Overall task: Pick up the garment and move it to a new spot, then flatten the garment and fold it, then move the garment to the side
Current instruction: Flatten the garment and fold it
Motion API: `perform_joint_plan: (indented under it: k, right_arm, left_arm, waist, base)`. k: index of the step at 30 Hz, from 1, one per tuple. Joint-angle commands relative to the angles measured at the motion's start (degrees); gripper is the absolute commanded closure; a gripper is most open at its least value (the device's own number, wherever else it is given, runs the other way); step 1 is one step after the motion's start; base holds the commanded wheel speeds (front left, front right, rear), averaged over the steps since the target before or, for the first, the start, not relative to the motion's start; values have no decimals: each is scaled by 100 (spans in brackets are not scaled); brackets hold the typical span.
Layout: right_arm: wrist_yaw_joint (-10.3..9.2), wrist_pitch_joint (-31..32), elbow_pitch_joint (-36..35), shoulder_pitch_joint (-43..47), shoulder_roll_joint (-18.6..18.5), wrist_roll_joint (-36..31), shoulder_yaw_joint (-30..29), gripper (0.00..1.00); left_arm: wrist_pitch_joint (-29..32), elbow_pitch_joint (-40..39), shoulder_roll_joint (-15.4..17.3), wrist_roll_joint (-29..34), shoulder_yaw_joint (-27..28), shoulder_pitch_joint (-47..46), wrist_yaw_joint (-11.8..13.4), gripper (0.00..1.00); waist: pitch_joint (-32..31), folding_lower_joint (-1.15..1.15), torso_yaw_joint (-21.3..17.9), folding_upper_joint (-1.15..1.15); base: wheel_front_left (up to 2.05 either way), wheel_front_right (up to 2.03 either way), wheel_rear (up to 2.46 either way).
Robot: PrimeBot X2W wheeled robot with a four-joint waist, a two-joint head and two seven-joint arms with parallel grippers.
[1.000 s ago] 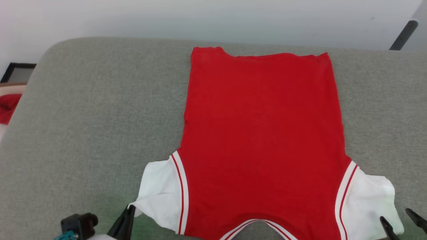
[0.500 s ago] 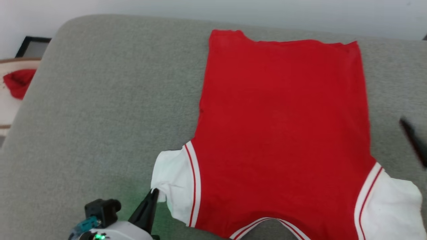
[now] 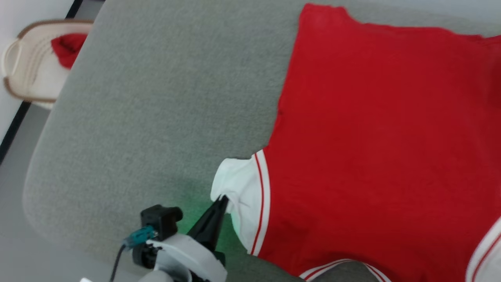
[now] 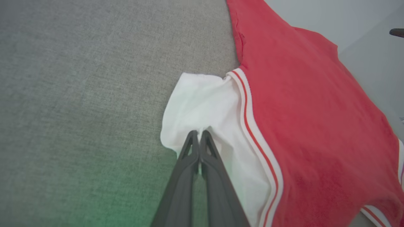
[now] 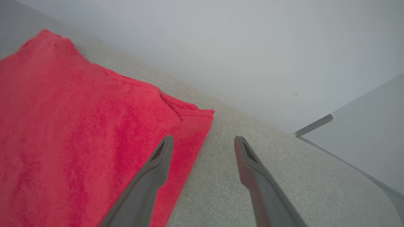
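Garment: The garment [image 3: 375, 129] is spread flat, plain red side up, on the grey padded surface [image 3: 156, 98]. It is seen across the right half of the head view.
Left jaws: The left gripper [image 3: 221, 201] is kept clamped on the edge of the white sleeve [image 3: 240, 184], at lower centre of the head view.
Right jaws: The right gripper [image 5: 203, 140] is spread wide and nothing is held. A second earlier it is seen at the other white sleeve. It is now poised over the red hem corner [image 5: 195, 116], with one finger above cloth and the other above bare surface.
Camera: The head view is shifted, so the garment's apparent drift rightward is attributed to the camera. The beige basket [image 3: 23, 74] is brought into the upper left.
Task meaning: Work at the right sleeve is judged finished. A grasp on the hem corner is judged next, for smoothing or a first fold.
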Motion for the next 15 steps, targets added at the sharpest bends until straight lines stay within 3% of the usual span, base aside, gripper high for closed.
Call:
perform_joint_plan:
  k: [1,6,15]
  right_arm:
    - [-6,161,347,-311,-45,58,109,0]
    - [-6,689,1258,-1001,-118,96,245,0]
    - [-5,1429,2539,-1811,55,-265,-50,0]
  left_arm:
    - [-24,81,-107,58,-60,-165,-96,100]
    - [-48,301,-365,121,-203,-416,-319,100]
    - [-57,698,-797,198,-461,-745,-667,100]
  waist:
    - [468,0,478,0]
    - [766,0,814,0]
    - [1239,0,1238,0]
  base:
    - [0,0,0]
    - [0,0,0]
    - [0,0,0]
